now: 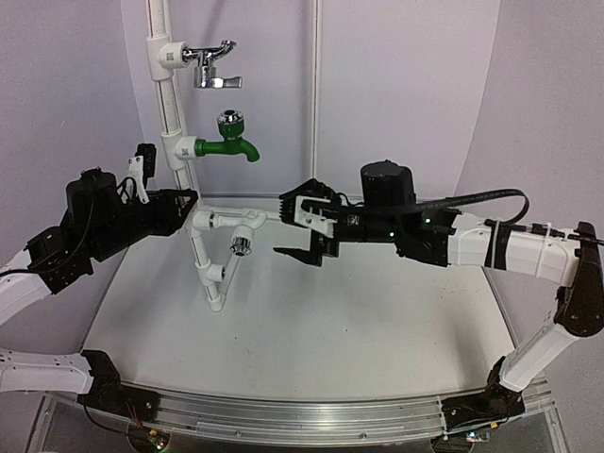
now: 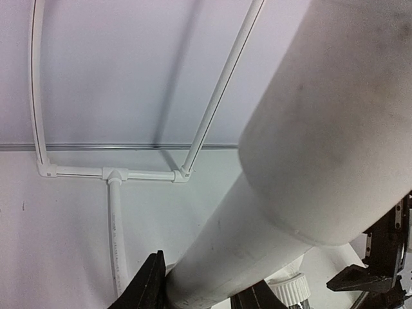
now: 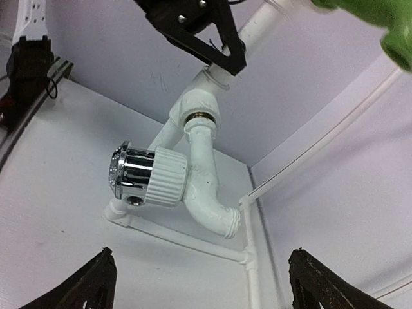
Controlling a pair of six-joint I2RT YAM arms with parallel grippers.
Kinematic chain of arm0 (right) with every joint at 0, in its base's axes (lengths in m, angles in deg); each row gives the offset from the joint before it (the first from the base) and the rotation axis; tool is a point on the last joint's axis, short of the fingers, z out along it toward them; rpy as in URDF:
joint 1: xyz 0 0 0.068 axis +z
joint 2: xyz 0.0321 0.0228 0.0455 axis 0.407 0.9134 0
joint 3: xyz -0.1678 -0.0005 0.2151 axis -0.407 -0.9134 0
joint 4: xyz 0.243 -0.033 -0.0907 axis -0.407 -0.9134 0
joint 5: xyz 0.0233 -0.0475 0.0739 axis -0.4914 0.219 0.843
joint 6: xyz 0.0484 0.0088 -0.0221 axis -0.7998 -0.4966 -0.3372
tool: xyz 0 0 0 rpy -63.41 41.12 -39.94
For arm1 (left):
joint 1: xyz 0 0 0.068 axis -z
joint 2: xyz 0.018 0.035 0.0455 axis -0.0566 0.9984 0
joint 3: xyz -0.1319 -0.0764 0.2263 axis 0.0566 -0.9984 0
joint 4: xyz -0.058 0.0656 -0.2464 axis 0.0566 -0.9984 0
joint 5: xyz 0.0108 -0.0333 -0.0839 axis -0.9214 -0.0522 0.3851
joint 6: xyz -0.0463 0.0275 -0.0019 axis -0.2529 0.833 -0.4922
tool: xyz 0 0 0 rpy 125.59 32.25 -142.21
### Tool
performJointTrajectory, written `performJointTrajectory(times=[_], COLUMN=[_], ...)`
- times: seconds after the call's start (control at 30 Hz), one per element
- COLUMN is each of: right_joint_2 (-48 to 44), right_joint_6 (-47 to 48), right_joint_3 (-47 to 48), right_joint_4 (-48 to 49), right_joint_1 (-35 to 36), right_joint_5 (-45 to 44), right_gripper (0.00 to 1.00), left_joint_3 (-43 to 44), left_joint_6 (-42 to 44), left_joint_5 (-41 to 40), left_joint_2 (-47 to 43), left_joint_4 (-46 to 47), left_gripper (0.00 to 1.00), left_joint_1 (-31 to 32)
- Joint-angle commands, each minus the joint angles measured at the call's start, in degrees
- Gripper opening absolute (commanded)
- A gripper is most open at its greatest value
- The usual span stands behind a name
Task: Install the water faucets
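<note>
White faucet [image 3: 174, 180] seated in the pipe fitting [image 3: 193, 106], above the desk [image 1: 340, 321]. Your right jaws are spread wide just beside it, not touching. Your left jaws pinch the white pipe [image 2: 290, 161] next to that fitting

Water faucet [image 1: 243, 243] hangs on pipe frame [image 1: 202, 260], left of right fingers [image 1: 294, 252].

Open desk [image 1: 359, 321] lies right of and before the white faucet [image 1: 243, 243]; the pipe frame [image 1: 203, 264] and left pincer [image 1: 187, 200] block its left.
</note>
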Motion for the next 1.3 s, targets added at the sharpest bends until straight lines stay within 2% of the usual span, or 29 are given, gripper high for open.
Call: performJointTrajectory(times=[0.0, 0.17, 0.3, 0.4, 0.57, 0.73, 0.87, 0.97, 1.07, 1.13, 1.17, 1.27], right_joint_2=[1.49, 6.10, 9.31, 11.31, 12.87, 12.94, 13.95, 15.35, 18.04, 20.05, 20.99, 23.84], right_joint_6=[23.31, 28.04, 26.86, 24.21, 15.45, -2.14, -24.64, -50.78, -81.17, -97.51, -106.48, -126.39], right_joint_3=[3.53, 4.47, 7.36, 9.24, 10.00, 9.49, 9.25, 9.70, 10.80, 10.31, 9.46, 6.71], right_joint_4=[-0.86, 8.95, 10.24, 10.90, 12.50, 12.72, 12.99, 14.47, 17.40, 24.71, 30.26, 44.13], right_joint_1=[1.97, 3.66, 4.44, 4.63, 5.00, 5.00, 4.50, 1.86, -2.32, -4.47, -5.05, -6.01], right_joint_5=[-3.58, -7.50, -7.70, -8.03, -8.45, -7.06, -5.29, -0.49, 6.41, 11.80, 13.36, 15.02], right_gripper=[0.94, 0.93, 0.89, 0.82, 0.58, 0.33, 0.23, 0.15, 0.12, 0.20, 0.30, 0.41], left_joint_3=[0.16, 0.47, 0.78, 0.84, 0.85, 0.66, 0.48, 0.29, 0.05, 0.07, 0.09, 0.06], left_joint_6=[-7.84, -7.77, -7.62, -7.58, -7.57, -7.47, -7.58, -7.65, -7.67, -7.71, -7.72, -7.68], left_joint_5=[8.54, 8.67, 8.89, 8.89, 9.02, 9.13, 9.33, 9.33, 9.26, 9.17, 9.20, 9.09], left_joint_2=[1.87, 2.18, 2.46, 2.50, 2.58, 2.37, 2.14, 1.60, 1.27, 1.27, 1.30, 1.31], left_joint_4=[-4.41, -4.41, -4.42, -4.43, -4.46, -4.41, -4.43, -4.43, -4.43, -4.49, -4.44, -4.45], left_gripper=[0.00, 0.00, 0.00, 0.00, 0.00, 0.00, 0.00, 0.00, 0.00, 0.00, 0.00, 0.00], left_joint_1=[1.15, 1.15, 1.15, 1.15, 1.15, 1.13, 1.15, 1.18, 1.16, 1.15, 1.15, 1.15])
